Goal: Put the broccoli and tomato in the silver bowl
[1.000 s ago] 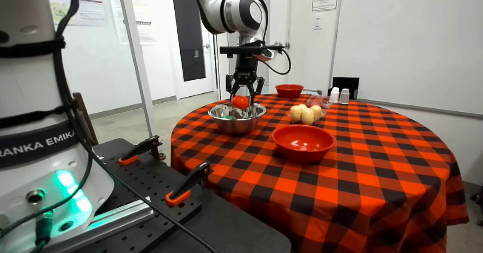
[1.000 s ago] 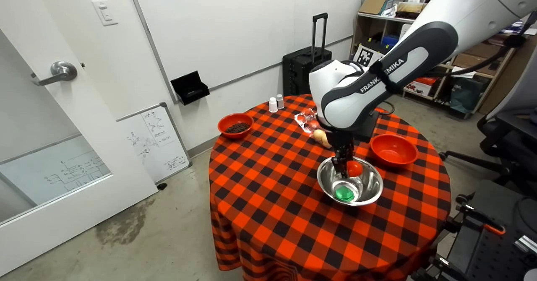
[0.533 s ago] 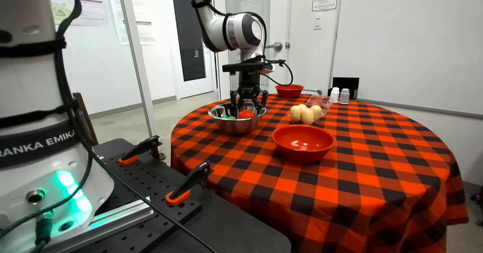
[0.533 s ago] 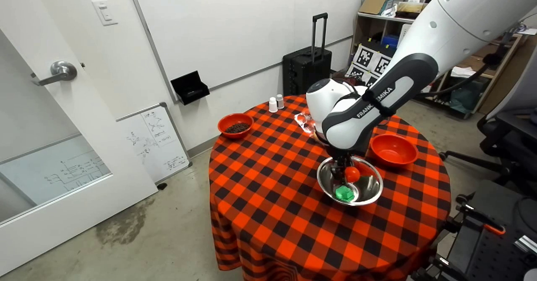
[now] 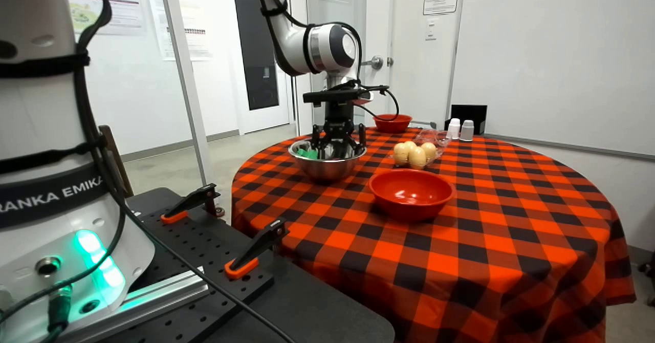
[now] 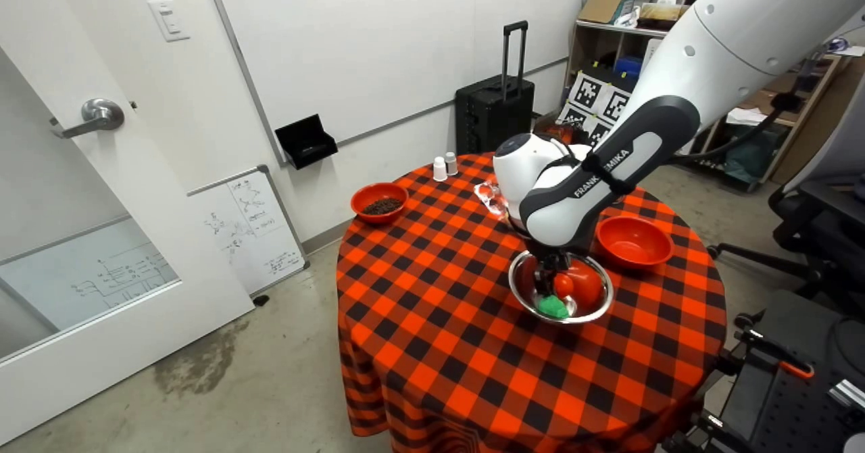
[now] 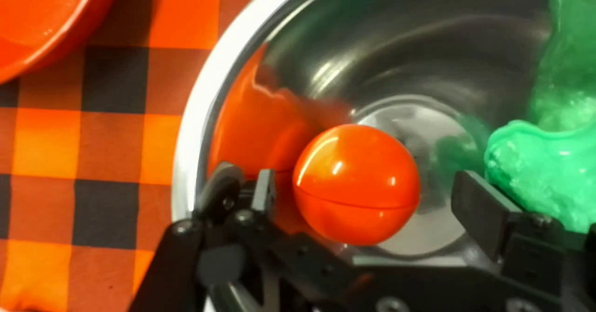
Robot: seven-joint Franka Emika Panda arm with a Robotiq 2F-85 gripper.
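Silver bowl (image 7: 419, 46): it sits on the desk (image 5: 491, 220), and I see down inside it in the wrist view.
Tool (image 7: 372, 198): I have its 2 fingers down in the bowl and spread apart, with a gap on each side of the tomato (image 7: 356, 186).
Tomato: round and orange-red, inside the silver bowl, between those 2 fingers.
Broccoli (image 7: 542, 177): green and lumpy, also inside the silver bowl, just beside 1 finger; I can't tell if they touch.
Red bowl (image 5: 412, 194): on the desk, near the silver bowl.
Small red bowl (image 6: 380, 191): at the desk's edge, with brown bits (image 6: 382, 206) in it.
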